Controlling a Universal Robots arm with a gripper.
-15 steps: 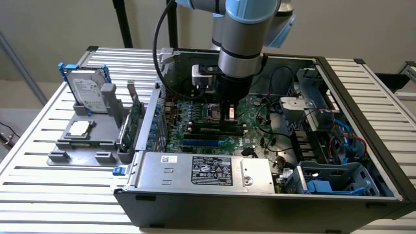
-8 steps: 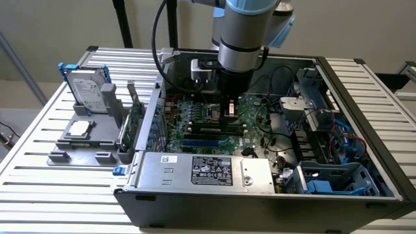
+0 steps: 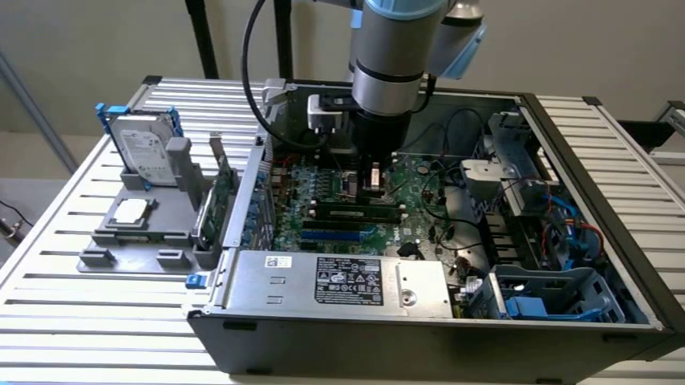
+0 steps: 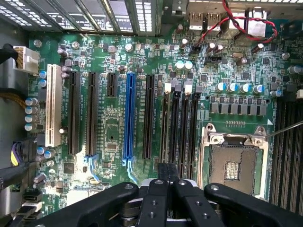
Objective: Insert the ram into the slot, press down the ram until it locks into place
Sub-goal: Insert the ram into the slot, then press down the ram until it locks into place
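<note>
Fingers (image 4: 156, 198) are pressing together, nothing visibly pinched; gripper (image 4: 168, 172) is hovering close above the ram (image 3: 358, 212), which is sitting edge-up in the slot (image 3: 314, 215). Est. light, stiff, fragile: push on top edge, avoid chips.

Up at the top centre of the exterior view, there's the arm (image 3: 391, 48): a fat silver-grey cylinder with a pale blue cap at its joint, narrowing into a black wrist section. A small white box with a dark face sits clamped on its side, and a thick black cable (image 3: 249, 72) loops down past it. Over to the wrist view, lower centre: the end effector (image 4: 166, 182), all matte black, with broad angled linkage bars and two narrow fingers (image 4: 163, 171), dotted with small round screws.
</note>
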